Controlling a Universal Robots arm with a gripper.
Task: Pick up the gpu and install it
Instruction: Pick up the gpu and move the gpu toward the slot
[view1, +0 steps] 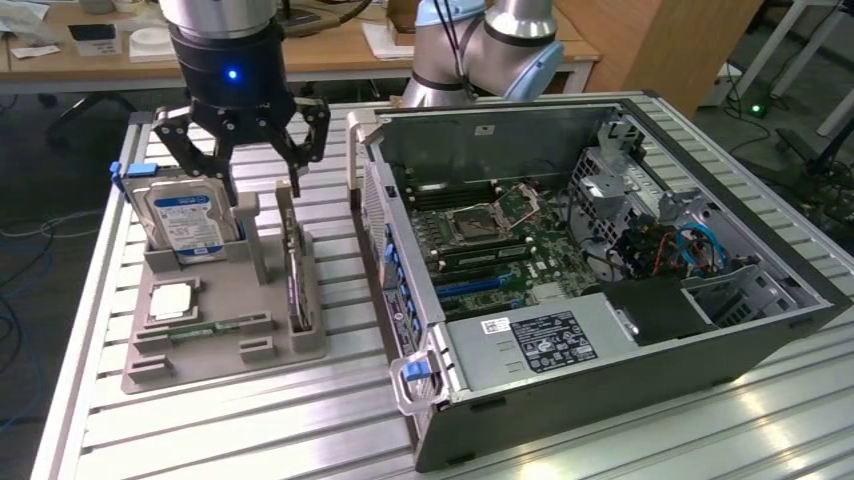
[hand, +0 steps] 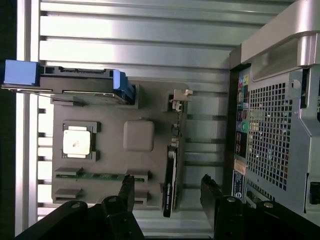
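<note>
On the grey holder tray (view1: 200, 372), the gpu (view1: 299, 288) stood on its long edge in a slot along the side of the tray nearest the computer case (view1: 627, 300). It was a thin dark card, seen almost edge-on, with its pale metal end bracket at the far end. In the wrist view the gpu (hand: 170, 165) showed as a narrow black strip, and its bracket end sat in a small clip of the tray (hand: 112, 160).

The gripper (view1: 260, 186) hung directly above the card with its fingers spread wide, holding nothing. In the wrist view the gripper (hand: 167, 184) straddled the line of the card, one dark finger (hand: 126, 189) on either side, and neither could be seen touching it.

On the same tray, on the side away from the case, a silver hard drive (view1: 187, 222) with a blue and white label stood upright in its own slot, with blue clips on its edges (hand: 120, 86). Nearer the camera in the exterior view lay a square processor chip (view1: 171, 302) in a shallow pocket, and beside it a narrow green memory stick (view1: 214, 328) stood on its long edge in slotted holders.

Just beside the tray, toward the exterior view's right, the computer case lay on its side with its panel off and the green motherboard (view1: 507, 240) exposed. Tray and case both rested on a ribbed aluminium table (view1: 267, 440).
</note>
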